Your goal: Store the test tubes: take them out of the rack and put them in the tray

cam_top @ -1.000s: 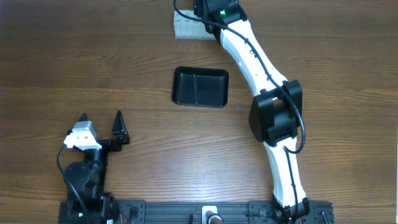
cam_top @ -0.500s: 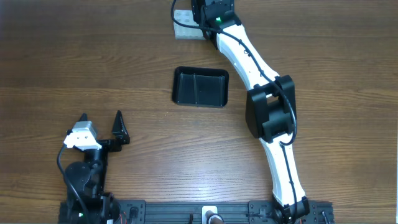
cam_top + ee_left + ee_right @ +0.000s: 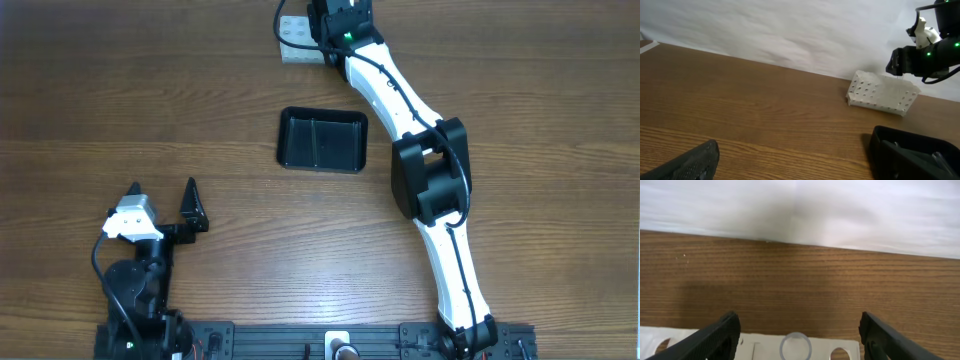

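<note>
A white test tube rack (image 3: 297,42) stands at the table's far edge. My right gripper (image 3: 334,10) hangs over its right end, open, with one clear tube's rim (image 3: 795,346) standing in the rack (image 3: 765,347) between the two fingers (image 3: 715,337). The left wrist view shows that gripper (image 3: 897,65) just above the rack (image 3: 881,92). The black two-compartment tray (image 3: 323,140) lies mid-table, closer than the rack, and holds nothing. My left gripper (image 3: 160,195) rests open near the front left, far from both.
Bare wooden table (image 3: 520,120) spreads on both sides of the tray. A white wall (image 3: 800,210) rises right behind the rack. The right arm's links (image 3: 425,180) stretch across the table to the right of the tray.
The right arm has shifted a little left and farther over the rack. The left arm has not moved.
</note>
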